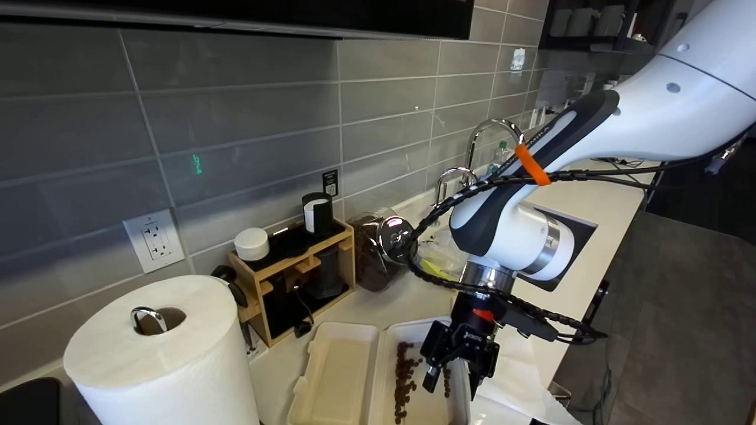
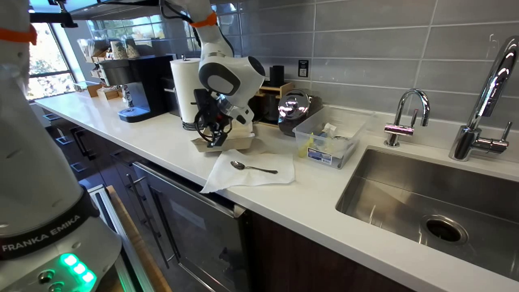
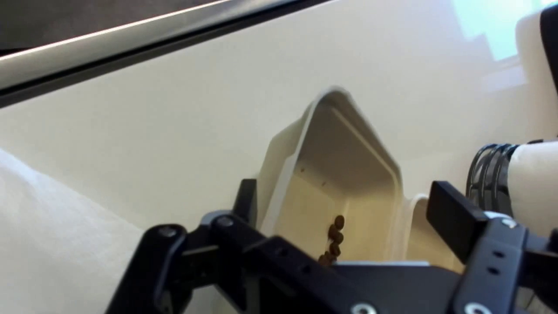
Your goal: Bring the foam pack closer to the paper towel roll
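The foam pack (image 1: 341, 378) lies open on the counter in both exterior views (image 2: 235, 144); dark brown bits lie in its half under my gripper. The wrist view shows that half (image 3: 370, 226) and part of the other half. The paper towel roll (image 1: 159, 372) stands upright beside the pack's lidless-looking empty half, with a gap between; it also shows at the back (image 2: 183, 87) and at the wrist view's right edge (image 3: 536, 187). My gripper (image 1: 452, 386) is open and empty, pointing down over the pack's outer edge (image 2: 217, 140). Its fingers (image 3: 348, 203) are apart; contact with the pack cannot be told.
A white napkin (image 2: 279, 160) with a spoon (image 2: 259, 168) lies beside the pack. A clear plastic tub (image 2: 344, 152), a tilted jar (image 2: 294, 106) and a wooden organizer (image 1: 348, 260) stand near the wall. A coffee machine (image 2: 150, 81) stands beyond the roll. The sink (image 2: 365, 198) is past the tub.
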Available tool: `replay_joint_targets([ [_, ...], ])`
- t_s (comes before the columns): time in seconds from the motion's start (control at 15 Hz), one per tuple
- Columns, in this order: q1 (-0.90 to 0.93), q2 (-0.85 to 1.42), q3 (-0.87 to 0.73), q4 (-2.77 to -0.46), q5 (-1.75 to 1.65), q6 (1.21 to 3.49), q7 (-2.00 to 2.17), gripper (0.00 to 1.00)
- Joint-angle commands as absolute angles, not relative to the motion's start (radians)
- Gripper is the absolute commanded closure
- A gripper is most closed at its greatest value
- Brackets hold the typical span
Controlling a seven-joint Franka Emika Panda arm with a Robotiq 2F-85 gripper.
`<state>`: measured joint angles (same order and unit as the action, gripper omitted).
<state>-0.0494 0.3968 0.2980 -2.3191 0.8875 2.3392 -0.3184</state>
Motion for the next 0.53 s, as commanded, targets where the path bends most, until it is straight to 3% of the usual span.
replay_joint_targets([
  [0.0,0.005,0.393,0.267,-2.310,0.884,2.252,-0.356,0.00],
  [0.47,0.074,0.448,0.264,-2.242,0.834,2.172,-0.426,0.00],
])
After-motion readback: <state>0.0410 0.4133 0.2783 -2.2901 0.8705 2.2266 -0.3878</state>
